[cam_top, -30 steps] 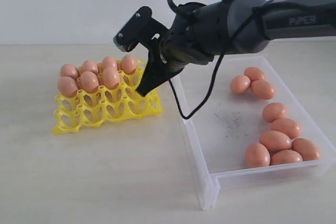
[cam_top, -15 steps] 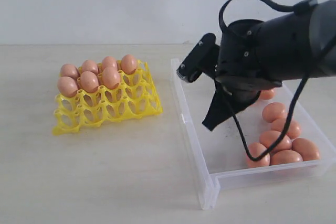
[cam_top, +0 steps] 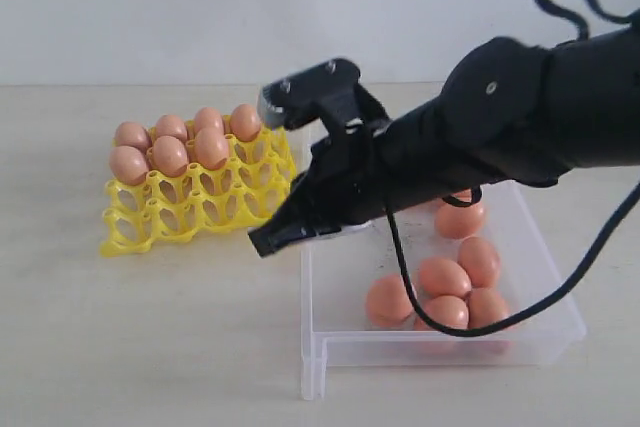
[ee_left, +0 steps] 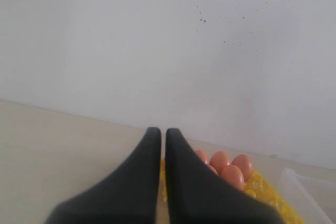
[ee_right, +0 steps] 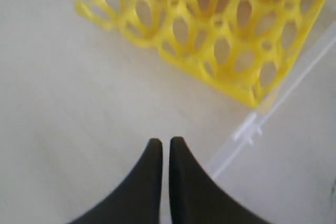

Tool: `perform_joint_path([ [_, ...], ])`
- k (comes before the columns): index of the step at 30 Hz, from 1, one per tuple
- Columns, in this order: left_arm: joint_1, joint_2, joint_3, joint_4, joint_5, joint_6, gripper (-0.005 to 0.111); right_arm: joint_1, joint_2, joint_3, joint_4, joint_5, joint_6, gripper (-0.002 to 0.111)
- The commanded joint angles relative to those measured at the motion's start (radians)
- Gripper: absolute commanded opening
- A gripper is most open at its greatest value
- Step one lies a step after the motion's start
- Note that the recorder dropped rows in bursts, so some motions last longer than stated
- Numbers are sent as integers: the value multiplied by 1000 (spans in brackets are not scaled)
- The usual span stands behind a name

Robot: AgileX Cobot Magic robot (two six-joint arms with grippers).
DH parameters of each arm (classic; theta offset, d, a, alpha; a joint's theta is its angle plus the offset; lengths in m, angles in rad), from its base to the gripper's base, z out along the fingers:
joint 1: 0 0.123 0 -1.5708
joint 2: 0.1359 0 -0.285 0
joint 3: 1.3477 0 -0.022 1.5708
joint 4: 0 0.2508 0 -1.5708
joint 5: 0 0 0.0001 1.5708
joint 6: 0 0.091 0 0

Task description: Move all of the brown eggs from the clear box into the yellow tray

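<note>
yellow tray (cam_top: 200, 209) left on worktop (cam_top: 150, 347), seven brown eggs (cam_top: 169, 155) in back cups. right claw (cam_top: 262, 244) pinched shut, empty, held above the edges of tray and clear box (cam_top: 330, 352). six eggs visible in box; arm covers its far part. left claw (ee_left: 158, 131) seen only in its wrist view: shut, empty.

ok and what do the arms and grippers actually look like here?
Right arm: dark grey to black, with bulky rounded housings. A thin black cable loops loose outside it, and there is a boxy black wrist module with a pale grey face. Right gripper and left gripper: two matte black fingers each, broad at the base, tapering to narrow tips. No markings visible.
</note>
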Motion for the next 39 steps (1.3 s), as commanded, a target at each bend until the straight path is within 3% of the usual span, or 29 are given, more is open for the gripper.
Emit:
perform_joint_path([
  [1,-4,-3,-3,-3,0,9,4,1,-114,3,401,-19,-364,0],
  [11,-4,-3,-3,-3,0,9,4,1,-318,57,412,55,-423,0],
  [16,-4,-3,-3,-3,0,9,4,1,-374,121,335,-114,-423,0],
  [24,-4,-3,-3,-3,0,9,4,1,-431,277,335,-545,-423,0],
  [39,-4,-3,-3,-3,0,9,4,1,-441,300,303,-546,-421,0],
])
